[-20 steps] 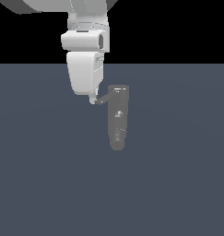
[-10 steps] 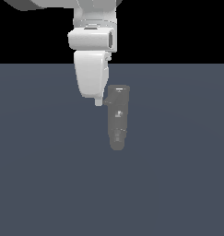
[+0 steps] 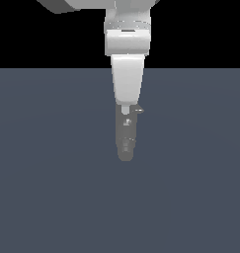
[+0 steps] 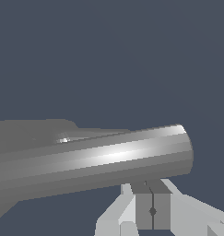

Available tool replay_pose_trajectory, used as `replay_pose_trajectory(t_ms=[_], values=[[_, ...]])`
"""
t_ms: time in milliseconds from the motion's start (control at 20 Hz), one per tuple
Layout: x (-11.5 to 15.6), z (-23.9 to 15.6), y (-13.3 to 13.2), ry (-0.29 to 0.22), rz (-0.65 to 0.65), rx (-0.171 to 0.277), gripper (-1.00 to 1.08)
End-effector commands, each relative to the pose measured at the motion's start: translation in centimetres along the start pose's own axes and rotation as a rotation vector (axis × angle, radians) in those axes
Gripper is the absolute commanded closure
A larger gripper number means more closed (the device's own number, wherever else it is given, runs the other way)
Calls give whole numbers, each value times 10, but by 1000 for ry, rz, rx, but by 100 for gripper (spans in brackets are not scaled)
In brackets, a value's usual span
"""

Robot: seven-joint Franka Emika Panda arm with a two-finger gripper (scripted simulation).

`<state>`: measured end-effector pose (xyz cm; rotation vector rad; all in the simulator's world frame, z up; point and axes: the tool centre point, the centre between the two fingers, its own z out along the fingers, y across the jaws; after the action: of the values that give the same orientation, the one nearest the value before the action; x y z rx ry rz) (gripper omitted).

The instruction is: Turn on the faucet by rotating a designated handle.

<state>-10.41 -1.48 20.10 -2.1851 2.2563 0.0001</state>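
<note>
1. In your exterior view the white arm [image 3: 127, 44] comes down from the top edge, near the middle, over the dark grey floor [image 3: 42, 188].
2. The gripper [image 3: 124, 109] sits at the upper, flat-topped end of the faucet [image 3: 125, 141]; you see only one pale fingertip there, in front of the body.
3. The faucet is a dark grey cylinder lying on the floor around its middle, well away from every edge, rounded end toward the lower edge.
4. A short stub (likely the handle [image 3: 138, 110]) pokes out toward the exterior view's right, just beside the gripper.
5. In your wrist view the fingers [image 4: 152, 209] meet flat against each other beside the faucet [image 4: 99, 161], pinching nothing.
</note>
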Motion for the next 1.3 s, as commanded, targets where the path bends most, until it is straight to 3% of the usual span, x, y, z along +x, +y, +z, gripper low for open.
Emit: replay_pose_trajectory(t_ms=[0,300,350,400,1250], values=[[26,0,0,0,23,0,108],[61,0,0,1,25,0,108],[61,0,0,1,25,0,108],[43,0,-2,0,-4,0,108],[98,0,-48,1,13,0,108]])
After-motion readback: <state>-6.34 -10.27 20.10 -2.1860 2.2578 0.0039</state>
